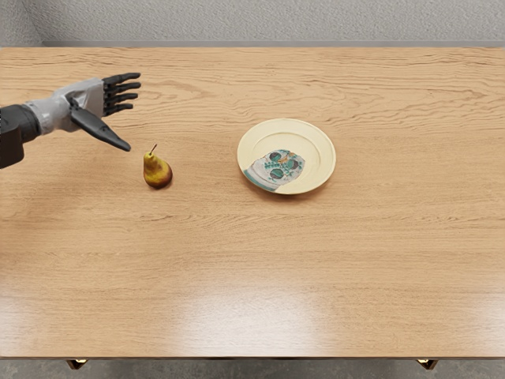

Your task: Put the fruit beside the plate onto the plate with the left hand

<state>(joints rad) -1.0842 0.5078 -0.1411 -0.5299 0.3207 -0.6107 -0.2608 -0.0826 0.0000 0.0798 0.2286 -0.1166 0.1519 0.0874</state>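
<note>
The pear point(157, 170) stands in the left half of the surface point(252, 276), roughly midway between the far and near edges, and it lies from the left hand point(95, 101) toward the near edge and a little toward the right edge, close but clearly apart, with bare wood showing between the thumb tip and the fruit. The hand holds nothing: its four fingers point(122, 87) are spread and stretched toward the right edge, and the thumb point(101, 130) splays away from them, slanting toward the pear. The pear rests on its broad base with its long axis about upright, the thin stem on top leaning slightly to the right, so a grasp would most likely have to close round its sides from above or from the left. The plate point(286, 155), cream with a teal painted patch on its near-left part, sits near the middle of the surface, to the right of the pear and not touching it, with nothing on it. The fruit therefore lies between the hand and the plate, and the carry, by my judgement, would run on in the same rightward direction. Only the left arm shows, coming in from the left edge; the right is out of view. The surface is pale grained wood with a soft glare near the near edge, and a plain grey wall runs behind the far edge
</note>
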